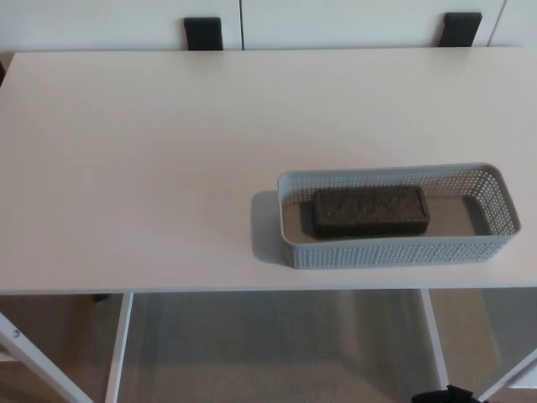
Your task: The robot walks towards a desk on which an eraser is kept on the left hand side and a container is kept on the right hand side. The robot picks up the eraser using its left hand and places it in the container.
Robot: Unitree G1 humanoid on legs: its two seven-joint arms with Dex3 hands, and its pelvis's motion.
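You get almost nothing of the robot's body in this head view: the left hand and all but a bit of the right hand are out of frame, arms too. One small black shape [447, 395] is cut off by the bottom edge at right, and it belongs to the robot's right hand.

I see a wide desk [151, 151] with a pale, cream top that fills most of the view. Behind its far edge, two black blocks stand against a light wall: one [204, 34] left of the middle, the other [459, 28] near the right end. Under its near edge I see white legs: a slanted one [38, 357] at the left and an upright one [433, 336] at the right. The floor [277, 353] below is beige.
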